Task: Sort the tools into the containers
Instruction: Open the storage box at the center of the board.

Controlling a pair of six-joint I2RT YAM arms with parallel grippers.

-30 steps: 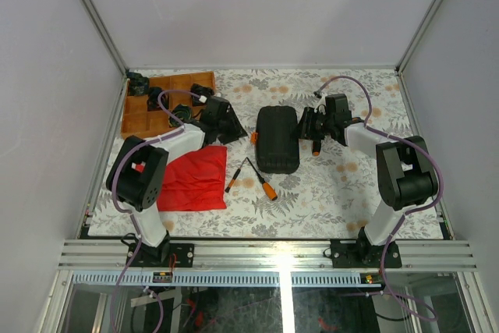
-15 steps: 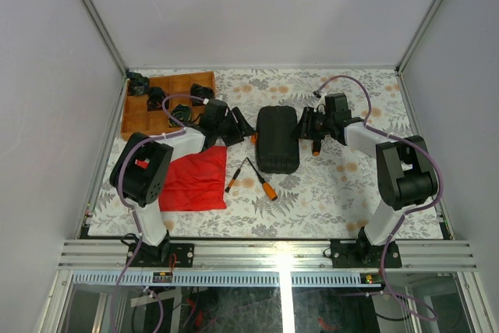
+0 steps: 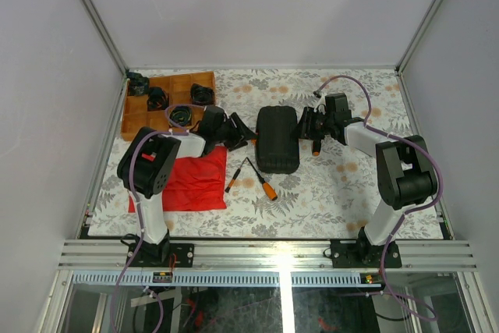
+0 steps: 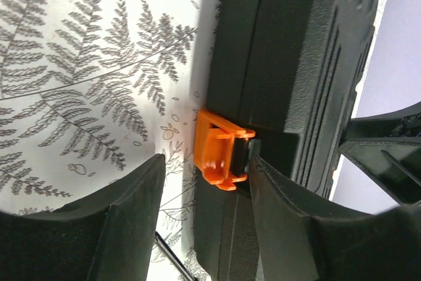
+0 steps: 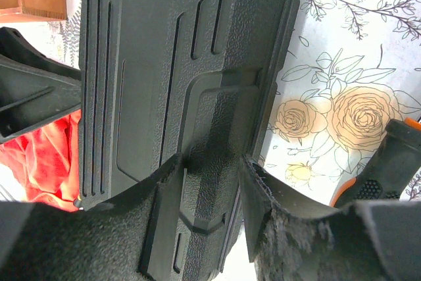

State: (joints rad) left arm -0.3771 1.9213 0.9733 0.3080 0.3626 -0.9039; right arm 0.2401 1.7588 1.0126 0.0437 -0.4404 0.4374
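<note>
Black tool case [image 3: 278, 139] is lying shut, ribbed lid up, at centre frame on the floral counter [image 3: 335, 193]. Two screwdrivers [image 3: 263, 182] are lying in a V just below its lower-left corner, and a black tool with orange trim is sitting just off its right side. Left pincer [image 4: 205, 162] is standing open at the case's left edge, fingers flanking the orange latch [image 4: 220, 156] and gripping nothing; right pincer [image 5: 210, 162] is sitting partly open over the lid's right edge, nothing clamped, contact with the lid unclear.
</note>
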